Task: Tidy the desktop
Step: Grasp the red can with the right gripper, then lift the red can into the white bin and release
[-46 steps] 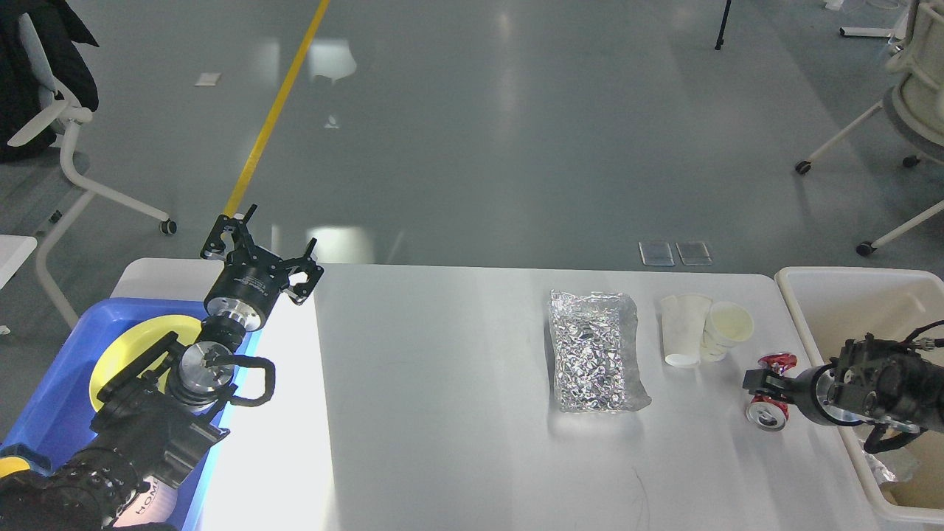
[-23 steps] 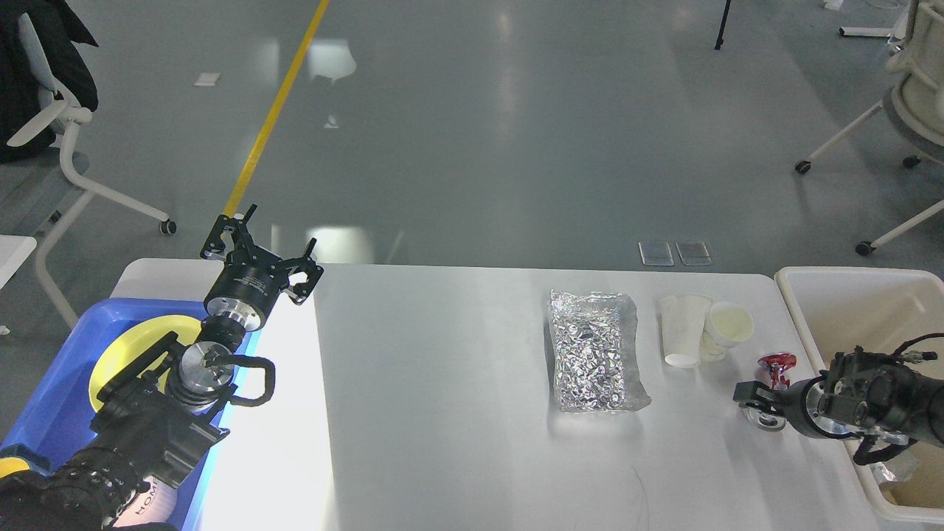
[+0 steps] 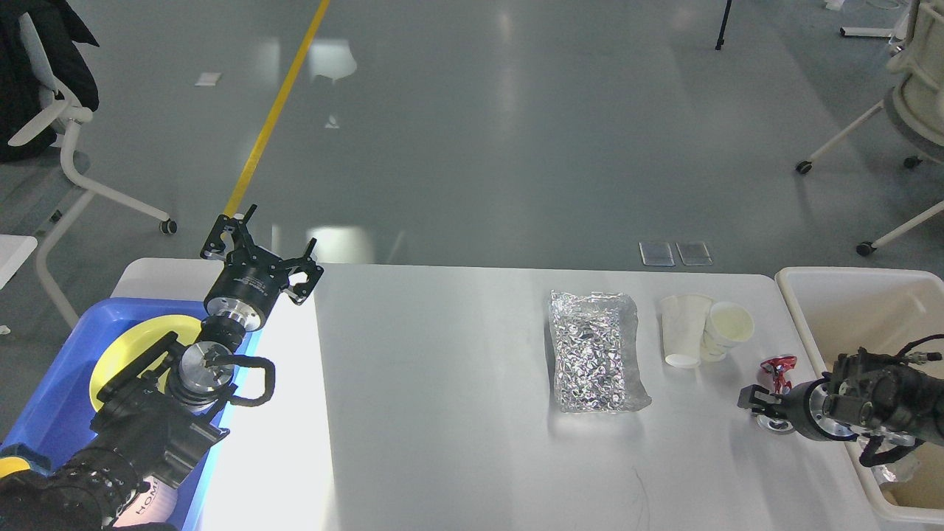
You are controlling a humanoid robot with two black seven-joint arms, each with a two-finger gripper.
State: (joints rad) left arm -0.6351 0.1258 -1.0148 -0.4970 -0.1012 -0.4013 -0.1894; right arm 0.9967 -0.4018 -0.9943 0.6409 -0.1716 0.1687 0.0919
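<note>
Hovering over the desktop's (image 3: 457, 383) far-left corner, my left gripper (image 3: 259, 247) hangs spread and empty; the foil bag (image 3: 596, 349) and two paper cups (image 3: 704, 328) lie right of centre, nearer my right gripper (image 3: 758, 405), whose jaws I cannot tell.

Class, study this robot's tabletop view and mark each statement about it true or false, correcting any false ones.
1. The crinkled silver foil bag lies flat on the white-grey desktop. True.
2. The yellow round plate sits inside the beige plastic bin. False: it sits in the blue plastic tray.
3. The two white paper cups lie to the right of the foil bag. True.
4. The left claw is clamped on a cup. False: it is open, holding nothing, by the table's far left edge.
5. The right claw is low beside a small red and silver object. True.
</note>
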